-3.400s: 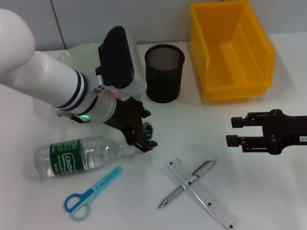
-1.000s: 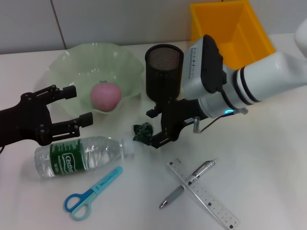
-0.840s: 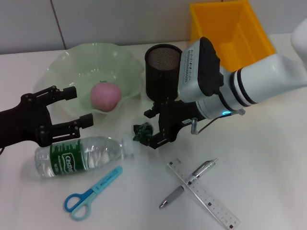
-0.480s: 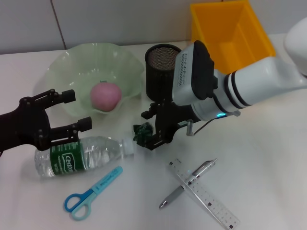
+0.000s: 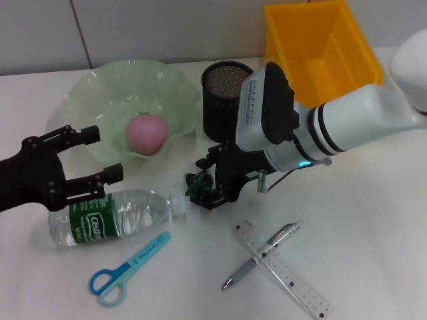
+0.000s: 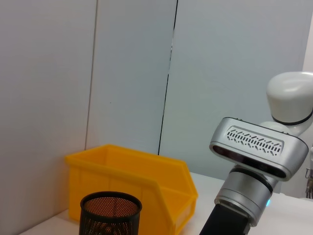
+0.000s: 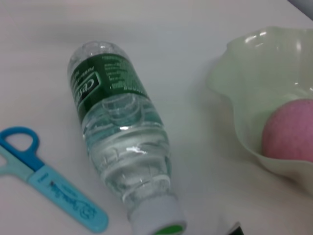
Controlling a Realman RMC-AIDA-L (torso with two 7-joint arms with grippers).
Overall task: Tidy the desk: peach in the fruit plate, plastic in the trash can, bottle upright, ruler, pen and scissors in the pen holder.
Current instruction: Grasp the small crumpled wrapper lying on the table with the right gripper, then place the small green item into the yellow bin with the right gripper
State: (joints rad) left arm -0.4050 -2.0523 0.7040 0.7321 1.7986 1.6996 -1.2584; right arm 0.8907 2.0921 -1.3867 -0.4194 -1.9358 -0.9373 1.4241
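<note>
Step in hand: plastic to the trash can. The right gripper (image 5: 205,187) is low over the desk (image 5: 373,220), jaws spread around the dark green plastic scrap (image 5: 198,181) lying just beside the bottle (image 5: 113,217) cap — not yet pinched. Next: close on the scrap, lift, carry to the yellow trash can (image 5: 320,60). Peach (image 5: 147,133) sits in the fruit plate (image 5: 100,83). Vs. a sec ago, the right gripper has come closer to the scrap; left gripper (image 5: 90,157), jaws spread, has backed off a bit.

Bottle (image 7: 122,139) lies flat (capped) — scissors (image 7: 46,178) beside, peach (image 7: 288,129) in plate (image 7: 234,88).
</note>
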